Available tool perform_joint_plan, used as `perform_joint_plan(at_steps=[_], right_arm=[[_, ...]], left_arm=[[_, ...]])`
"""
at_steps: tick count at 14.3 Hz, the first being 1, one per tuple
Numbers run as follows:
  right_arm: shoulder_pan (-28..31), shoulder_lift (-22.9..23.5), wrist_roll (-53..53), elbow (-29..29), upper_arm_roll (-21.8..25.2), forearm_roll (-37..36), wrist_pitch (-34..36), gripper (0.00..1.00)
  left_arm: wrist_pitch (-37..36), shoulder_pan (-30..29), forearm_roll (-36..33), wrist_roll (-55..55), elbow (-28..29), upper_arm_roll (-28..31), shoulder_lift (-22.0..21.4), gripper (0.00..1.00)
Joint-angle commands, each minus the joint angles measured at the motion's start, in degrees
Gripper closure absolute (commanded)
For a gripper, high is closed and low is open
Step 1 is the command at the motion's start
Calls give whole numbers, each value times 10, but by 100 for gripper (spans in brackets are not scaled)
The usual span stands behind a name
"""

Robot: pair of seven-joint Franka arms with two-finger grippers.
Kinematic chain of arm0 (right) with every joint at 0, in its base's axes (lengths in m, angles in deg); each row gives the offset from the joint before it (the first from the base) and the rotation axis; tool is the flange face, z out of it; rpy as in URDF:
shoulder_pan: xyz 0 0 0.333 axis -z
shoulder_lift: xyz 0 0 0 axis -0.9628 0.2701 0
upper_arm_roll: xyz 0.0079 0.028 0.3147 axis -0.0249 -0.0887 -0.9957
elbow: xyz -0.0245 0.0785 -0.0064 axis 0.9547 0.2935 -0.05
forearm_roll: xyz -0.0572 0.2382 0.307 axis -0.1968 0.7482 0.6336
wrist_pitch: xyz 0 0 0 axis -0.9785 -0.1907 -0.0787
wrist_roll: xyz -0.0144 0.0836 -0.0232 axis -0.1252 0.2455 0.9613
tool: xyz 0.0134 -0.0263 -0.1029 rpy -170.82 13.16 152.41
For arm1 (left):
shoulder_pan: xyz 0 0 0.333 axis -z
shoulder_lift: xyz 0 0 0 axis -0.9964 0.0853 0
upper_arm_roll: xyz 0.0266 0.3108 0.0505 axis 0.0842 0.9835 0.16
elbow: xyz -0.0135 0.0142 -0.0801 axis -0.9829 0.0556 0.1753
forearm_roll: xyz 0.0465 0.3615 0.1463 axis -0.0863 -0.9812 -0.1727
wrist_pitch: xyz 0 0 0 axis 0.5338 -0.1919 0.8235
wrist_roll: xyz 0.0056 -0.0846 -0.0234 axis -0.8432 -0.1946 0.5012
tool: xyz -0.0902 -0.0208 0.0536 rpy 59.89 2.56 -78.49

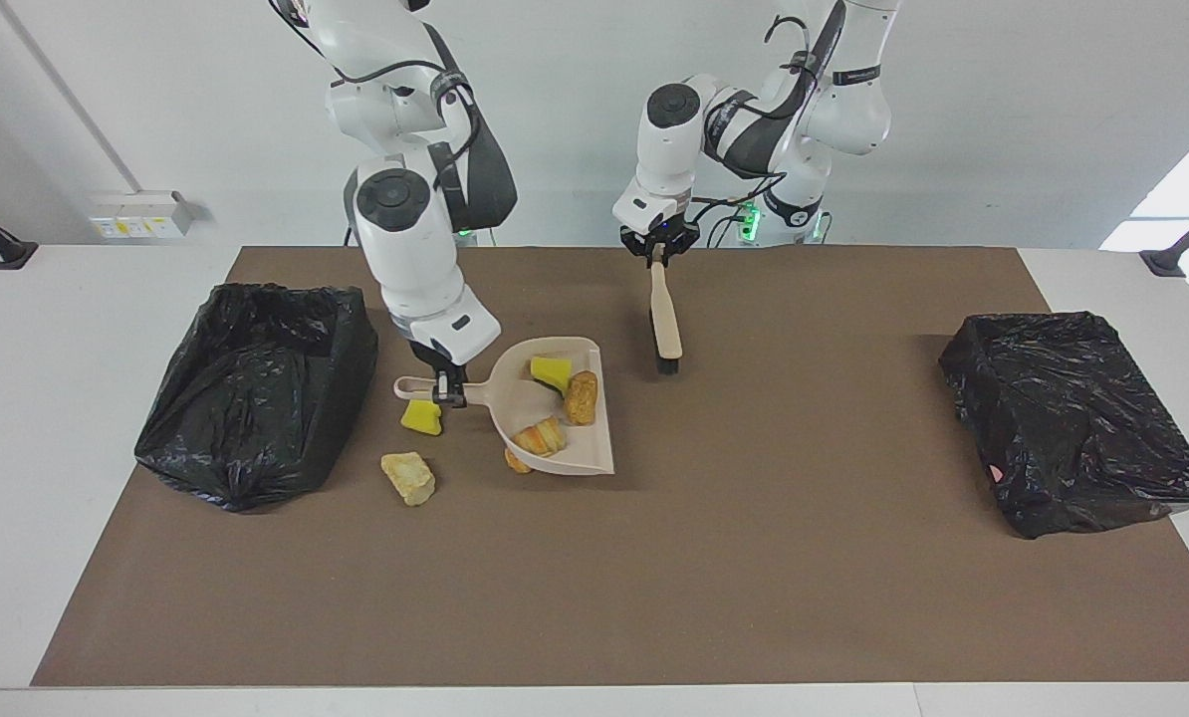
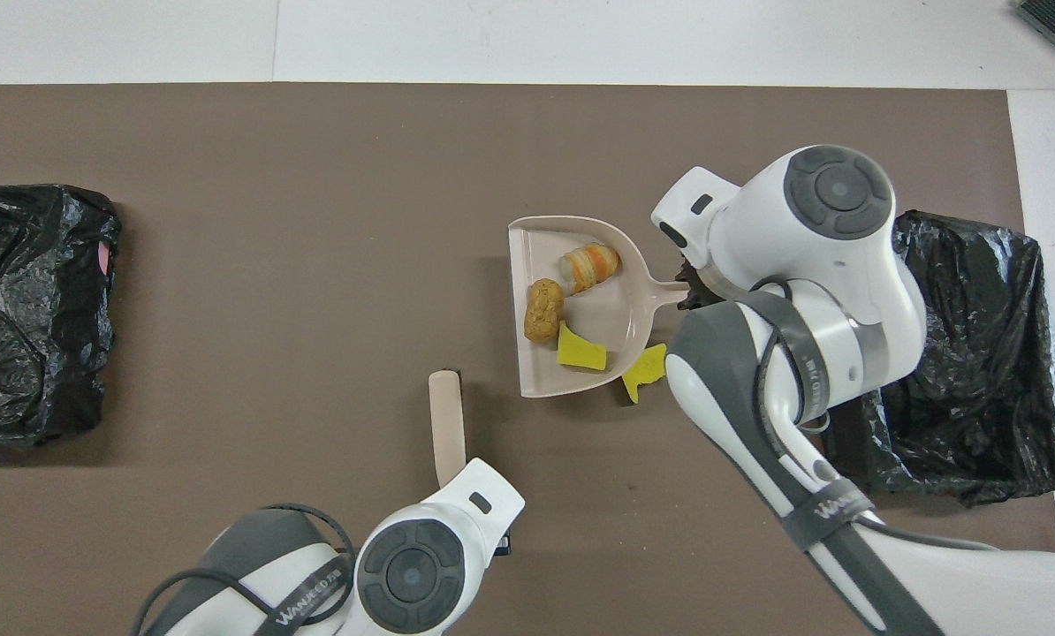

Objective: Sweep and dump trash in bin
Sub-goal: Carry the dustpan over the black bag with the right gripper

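the right gripper (image 1: pixel 444 386), left of centre in the facing view, is clamped on the handle of the beige dustpan (image 1: pixel 555 423). the dustpan's long axis runs across the frame, handle toward the left edge, open mouth toward the lower right. three pieces of trash lie in the pan, just right of those fingers: a yellow sponge piece (image 1: pixel 550 372) at the pan's upper edge, a brown bread lump (image 1: pixel 582 396) touching it, and an orange striped lump (image 1: pixel 541 437) lower down.

a second yellow sponge piece (image 1: pixel 421 417) sits on the brown mat (image 1: pixel 654 578) directly below the right gripper, just under the handle. a pale tan lump (image 1: pixel 408 477) lies lower still, toward the lower left. an orange lump (image 1: pixel 515 461) peeks out from under the pan's lower left edge, mostly hidden.

the left gripper (image 1: pixel 658 255), at upper centre, is closed on the top end of the brush (image 1: pixel 665 324), which hangs nearly upright, bristles at the bottom, tilted slightly toward the right.

a black-lined bin (image 1: pixel 256 388) stands at the left of the frame, close to the loose pieces; another black-lined bin (image 1: pixel 1072 418) stands at the right, well apart from them.
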Motion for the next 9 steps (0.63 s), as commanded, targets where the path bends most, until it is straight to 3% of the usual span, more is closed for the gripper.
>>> perform_joint_plan(at_steps=[1, 6, 7, 8, 9], right_arm=[[42, -2, 47, 36, -6, 4, 42, 100], [119, -32, 123, 46, -1, -1, 84, 100], [131, -38, 134, 47, 4, -9, 93, 100], [141, -52, 139, 47, 6, -24, 96, 100], [153, -60, 140, 46, 7, -39, 98, 100]], left_arm=[[25, 19, -10, -20, 41, 7, -32, 100], [34, 23, -10, -22, 50, 8, -36, 100], [36, 23, -10, -22, 50, 8, -35, 71], [37, 23, -10, -21, 50, 8, -34, 30], [37, 21, -10, -22, 49, 9, -32, 0]])
